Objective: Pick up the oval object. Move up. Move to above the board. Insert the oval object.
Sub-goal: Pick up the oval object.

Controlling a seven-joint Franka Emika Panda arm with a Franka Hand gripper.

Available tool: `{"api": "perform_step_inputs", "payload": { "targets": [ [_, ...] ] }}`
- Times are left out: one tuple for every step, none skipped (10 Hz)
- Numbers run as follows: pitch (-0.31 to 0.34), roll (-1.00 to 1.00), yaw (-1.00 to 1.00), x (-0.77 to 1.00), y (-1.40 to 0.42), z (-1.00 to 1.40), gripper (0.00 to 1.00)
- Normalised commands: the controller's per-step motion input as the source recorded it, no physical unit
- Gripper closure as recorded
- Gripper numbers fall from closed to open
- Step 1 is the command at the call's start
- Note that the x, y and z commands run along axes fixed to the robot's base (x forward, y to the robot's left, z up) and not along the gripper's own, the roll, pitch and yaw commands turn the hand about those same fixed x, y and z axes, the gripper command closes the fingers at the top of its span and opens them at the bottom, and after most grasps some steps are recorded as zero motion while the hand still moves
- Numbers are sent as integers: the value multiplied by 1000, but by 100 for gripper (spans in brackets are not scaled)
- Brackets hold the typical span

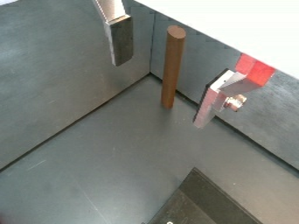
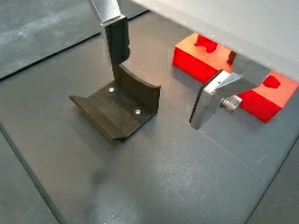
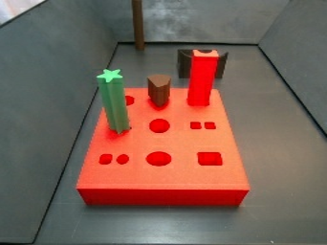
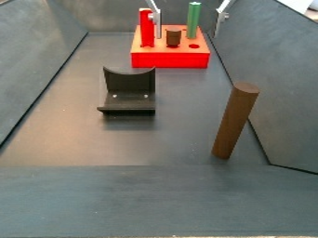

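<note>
1. Side views show you the bench (image 4: 74, 121), a flat, matte grey floor walled in by grey panels.
2. Your board (image 3: 160, 158), a thick glossy red slab, carries a green star-topped peg (image 3: 113, 100), a short dark peg (image 3: 159, 91) and a red post (image 3: 201, 75).
3. Near it sits the dark fixture (image 4: 128, 90).
4. Your oval object (image 4: 235, 121), smooth brown wood, stands upright by the wall, well apart from the board.
5. Your claw (image 1: 163, 73) hangs spread, empty, with the peg between its fingers in a wrist view.

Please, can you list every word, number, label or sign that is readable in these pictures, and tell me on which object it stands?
There is none to read.
The board, the oval object and the fixture are all plain, with no writing or label.
The gripper, above the floor near the oval object, shows no marking either.
</note>
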Motion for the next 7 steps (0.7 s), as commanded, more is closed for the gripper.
{"api": "perform_step_inputs", "payload": {
  "targets": [
    [-67, 0, 51, -549, 403, -63, 0],
    [-51, 0, 374, -629, 557, -226, 0],
    [-77, 0, 340, -677, 586, -231, 0],
    [-73, 0, 286, -740, 614, -114, 0],
    [-67, -3, 306, -720, 600, -60, 0],
    [-63, 0, 443, -569, 563, -60, 0],
    [-36, 0, 537, -400, 551, -46, 0]
  ]
}}
